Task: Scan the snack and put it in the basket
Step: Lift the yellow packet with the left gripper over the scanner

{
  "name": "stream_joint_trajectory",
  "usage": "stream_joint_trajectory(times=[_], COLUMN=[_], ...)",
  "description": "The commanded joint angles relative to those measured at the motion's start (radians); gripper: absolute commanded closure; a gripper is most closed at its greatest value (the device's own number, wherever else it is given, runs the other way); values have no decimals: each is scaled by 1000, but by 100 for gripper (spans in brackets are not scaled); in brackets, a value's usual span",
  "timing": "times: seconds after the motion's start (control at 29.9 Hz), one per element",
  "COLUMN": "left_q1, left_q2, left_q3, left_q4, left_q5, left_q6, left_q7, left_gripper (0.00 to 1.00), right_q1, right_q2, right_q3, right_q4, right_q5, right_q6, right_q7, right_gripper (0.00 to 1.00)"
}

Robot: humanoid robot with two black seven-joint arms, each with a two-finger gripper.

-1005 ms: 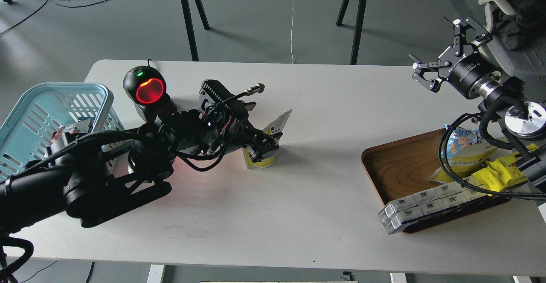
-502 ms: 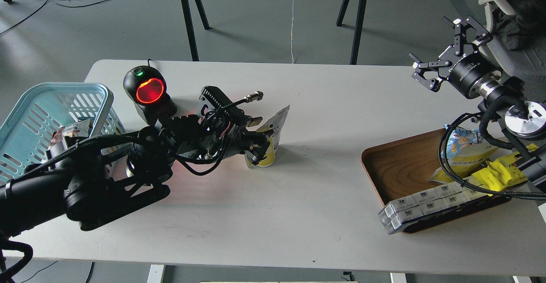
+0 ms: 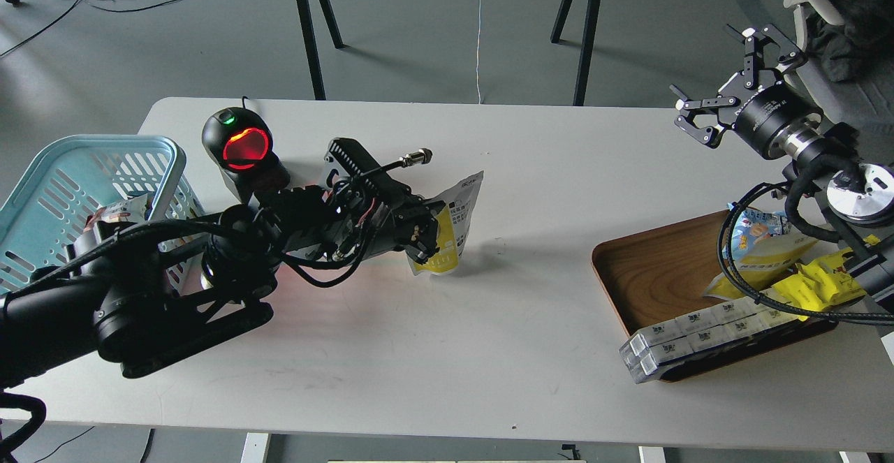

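Note:
My left gripper [image 3: 427, 234] is shut on the snack [image 3: 452, 228], a flat yellow-and-white pouch. Its white printed back shows and it is held tilted on the white table, right of the scanner [image 3: 242, 147]. The scanner's window glows red and faces forward. The light blue basket [image 3: 70, 190] stands at the table's left edge, behind my left arm, with some packets inside. My right gripper [image 3: 726, 75] is open and empty, raised above the table's far right corner.
A brown wooden tray [image 3: 656, 274] sits at the right with a blue cartoon bag [image 3: 758, 229], bright yellow packets [image 3: 817, 285] and white boxes [image 3: 691, 341]. Cables from my right arm hang over the tray. Black table legs stand behind the table.
My left gripper has closed on the pouch, the pouch tilting so its white back shows more. The right arm barely moved.

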Motion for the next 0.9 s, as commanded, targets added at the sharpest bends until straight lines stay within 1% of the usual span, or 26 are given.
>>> stream_joint_trajectory(times=[0.0, 0.1, 0.23, 0.3, 0.47, 0.67, 0.77, 0.87], left_q1=[-33, -96, -199, -237, -288, -279, -255, -218], left_q2=[30, 78, 132, 138, 193, 305, 351, 372], left_q3=[-42, -59, -104, -141, -207, -213, -205, -205], left_q4=[-29, -59, -77, -77, -102, -132, -151, -151], left_q5=[-3, -9, -21, -44, -128, -222, -228, -228], left_q6=[0, 0, 0, 0, 0, 0, 0, 0], left_q7=[-14, -40, -107, -126, -129, -131, -157, -172], left_gripper=[100, 100, 100, 100, 99, 99, 99, 99], right_q1=[2, 3, 5, 7, 7, 4, -1, -3], right_q2=[0, 0, -3, -5, -8, -15, -17, -23], right_q3=[1, 1, 3, 3, 6, 12, 12, 12], right_q4=[0, 0, 0, 0, 0, 0, 0, 0], right_q5=[0, 0, 0, 0, 0, 2, 0, 0], right_q6=[0, 0, 0, 0, -2, -5, -6, -8], right_q7=[0, 0, -2, -2, -2, 0, 0, 0], right_gripper=[1, 1, 1, 1, 1, 1, 1, 1])
